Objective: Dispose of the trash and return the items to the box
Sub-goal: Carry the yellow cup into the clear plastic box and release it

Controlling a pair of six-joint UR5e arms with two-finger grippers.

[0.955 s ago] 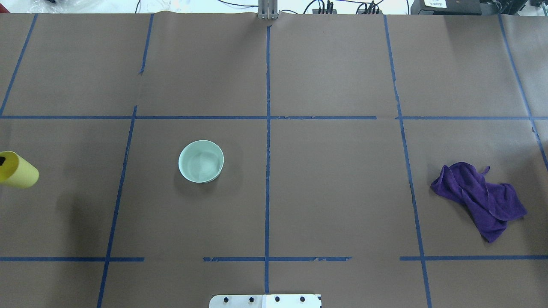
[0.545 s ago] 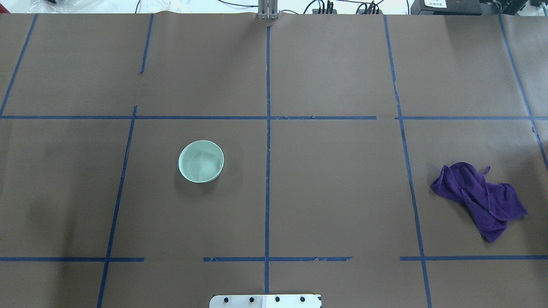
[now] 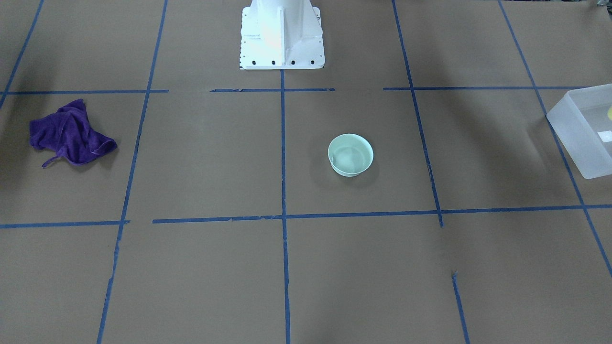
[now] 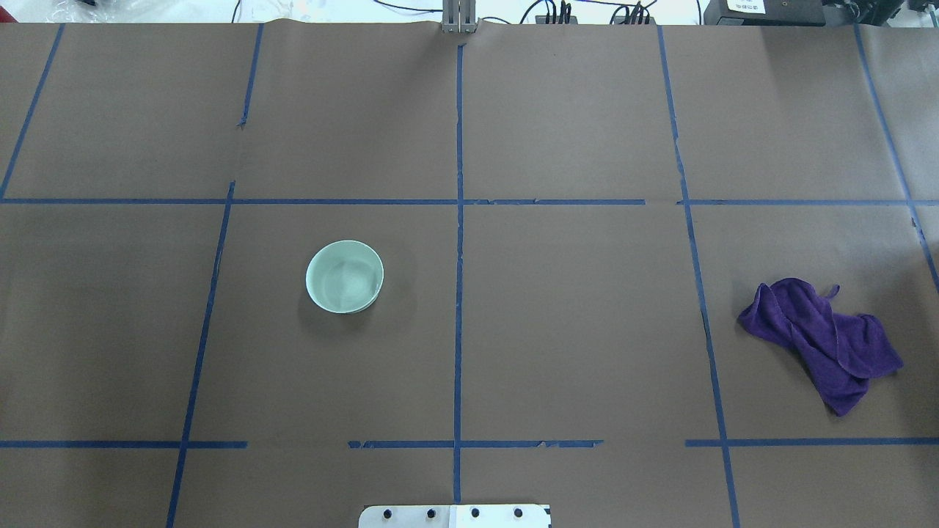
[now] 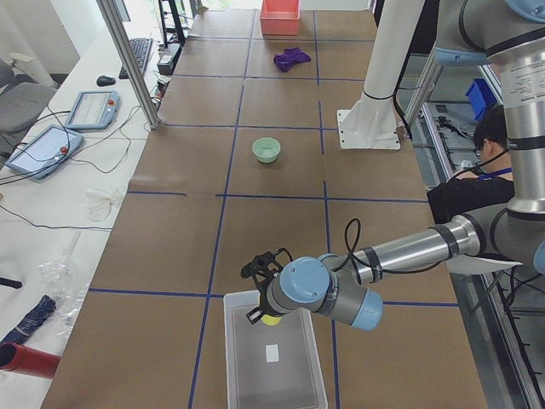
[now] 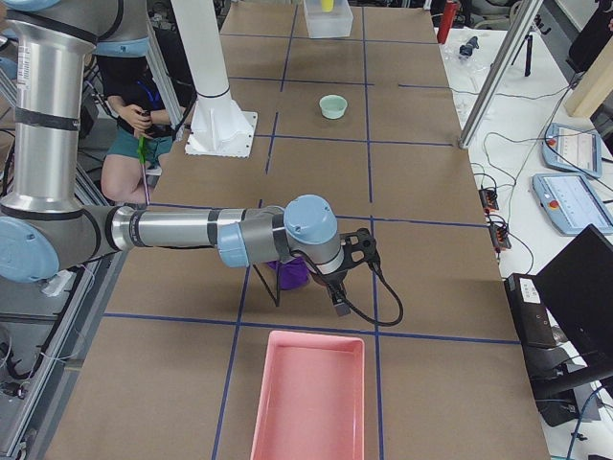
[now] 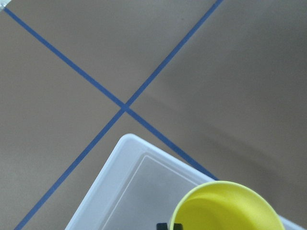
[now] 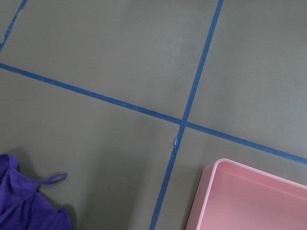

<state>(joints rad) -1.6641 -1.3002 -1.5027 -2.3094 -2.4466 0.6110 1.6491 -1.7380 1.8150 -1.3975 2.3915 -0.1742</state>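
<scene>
Jaws of my left gripper (image 5: 258, 312) are clamped on the cup (image 7: 225, 207), with one finger (image 7: 169, 226) inside its rim. The cup's mouth faces the wrist and its long axis runs down from the jaws. The box (image 7: 125, 146) lies directly beneath, so I judge a short lowering and release will do. The bowl (image 4: 345, 276) sits well apart, toward mid-table, nearer these jaws than the right gripper (image 6: 342, 299). Whether that one's jaws are apart or together I cannot tell.
</scene>
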